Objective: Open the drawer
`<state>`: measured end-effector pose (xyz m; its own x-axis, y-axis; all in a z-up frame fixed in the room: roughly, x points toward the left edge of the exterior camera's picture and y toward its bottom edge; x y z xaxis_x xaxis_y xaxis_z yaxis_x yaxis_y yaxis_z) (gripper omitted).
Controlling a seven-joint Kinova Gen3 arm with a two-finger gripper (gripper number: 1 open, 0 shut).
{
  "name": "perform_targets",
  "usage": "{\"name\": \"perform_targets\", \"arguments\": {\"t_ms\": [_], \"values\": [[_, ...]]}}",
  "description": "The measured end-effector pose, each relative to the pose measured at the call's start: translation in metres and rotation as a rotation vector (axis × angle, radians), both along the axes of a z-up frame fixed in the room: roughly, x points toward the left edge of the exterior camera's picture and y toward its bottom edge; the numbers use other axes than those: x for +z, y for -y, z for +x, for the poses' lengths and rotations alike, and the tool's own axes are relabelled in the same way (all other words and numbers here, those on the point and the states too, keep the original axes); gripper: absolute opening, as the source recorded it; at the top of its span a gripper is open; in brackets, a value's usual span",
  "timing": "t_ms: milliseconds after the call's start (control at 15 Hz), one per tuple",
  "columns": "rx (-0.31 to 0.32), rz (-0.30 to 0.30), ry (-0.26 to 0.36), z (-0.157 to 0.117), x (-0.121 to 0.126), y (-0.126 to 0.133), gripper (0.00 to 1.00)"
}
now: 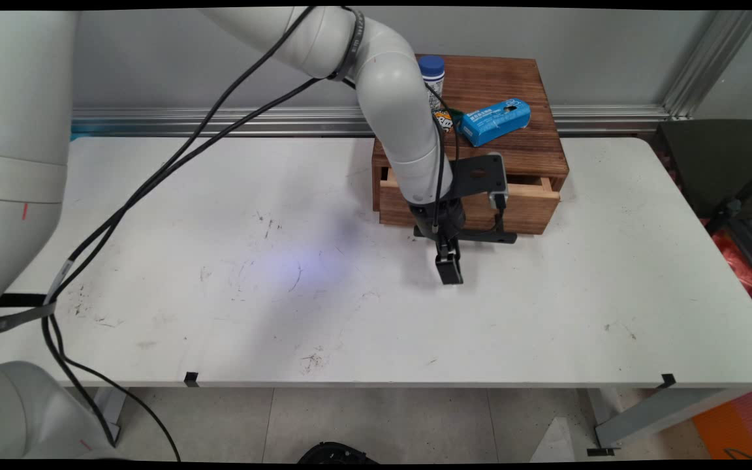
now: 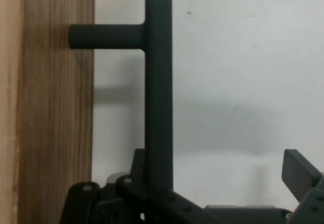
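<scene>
A dark wooden box (image 1: 513, 153) stands at the back of the white table (image 1: 219, 261). Its lighter drawer (image 1: 529, 209) is pulled out a little. A black bar handle (image 1: 490, 237) runs across the drawer's front. My gripper (image 1: 449, 269) points down just in front of the handle's left end, low over the table. In the hand view the handle (image 2: 158, 82) stands out on a stub from the drawer front (image 2: 50, 107) and runs down into my gripper (image 2: 167, 183). The gripper is open; one finger (image 2: 299, 176) shows far to the right, clear of the bar. Nothing is held.
On top of the box are a blue-capped white bottle (image 1: 432, 77), a blue packet (image 1: 496, 121) and a small orange item (image 1: 442, 120). Black cables (image 1: 154, 176) hang from the arm over the table's left half. A dark chair (image 1: 722, 170) stands to the right.
</scene>
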<state>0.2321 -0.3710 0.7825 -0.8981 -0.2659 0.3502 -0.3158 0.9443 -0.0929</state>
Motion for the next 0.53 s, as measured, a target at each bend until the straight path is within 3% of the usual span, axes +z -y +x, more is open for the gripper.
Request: {"name": "perform_targets", "arguments": {"t_ms": [533], "values": [[-0.02,0.043,-0.011,-0.003,0.01,-0.04,1.0]]}}
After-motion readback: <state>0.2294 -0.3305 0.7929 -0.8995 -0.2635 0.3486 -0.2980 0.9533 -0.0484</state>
